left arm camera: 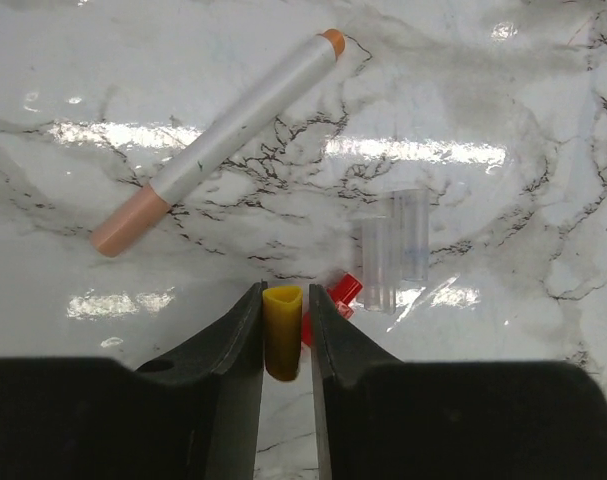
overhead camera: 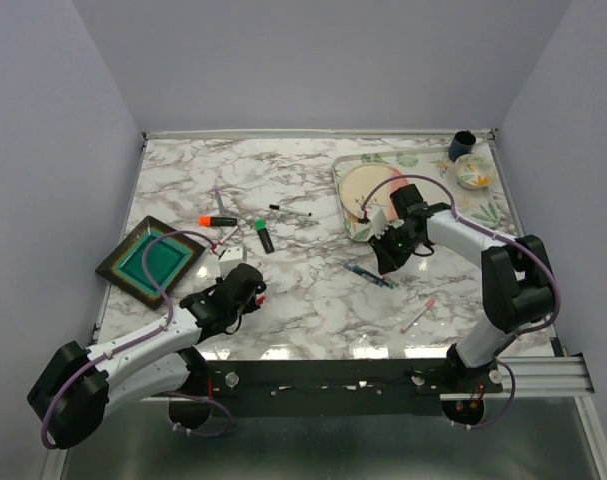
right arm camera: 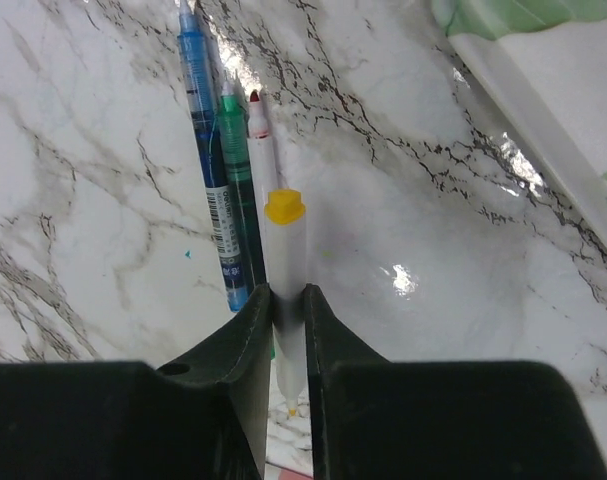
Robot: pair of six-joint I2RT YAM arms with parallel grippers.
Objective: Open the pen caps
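Note:
My left gripper (left arm camera: 283, 292) (overhead camera: 251, 290) is shut on a small yellow pen cap (left arm camera: 282, 335), which sits against its left finger with only a sliver of space on the right. Just beyond it lie a red cap (left arm camera: 344, 292) and two clear caps (left arm camera: 395, 250). A white pen with orange ends (left arm camera: 223, 140) lies farther out. My right gripper (right arm camera: 288, 290) (overhead camera: 388, 262) is shut on a white pen (right arm camera: 286, 260) with a yellow end and a bare yellow tip. Beside it lie uncapped blue (right arm camera: 205, 130), green (right arm camera: 235, 160) and red-tipped (right arm camera: 258, 140) pens.
An orange-capped highlighter (overhead camera: 219, 220), a green-capped one (overhead camera: 264, 235), a slim black pen (overhead camera: 291, 211) and a pink pen (overhead camera: 419, 314) lie on the marble table. A green square tray (overhead camera: 150, 258) sits left. A floral tray (overhead camera: 483, 205) with plate, bowl and cup stands back right.

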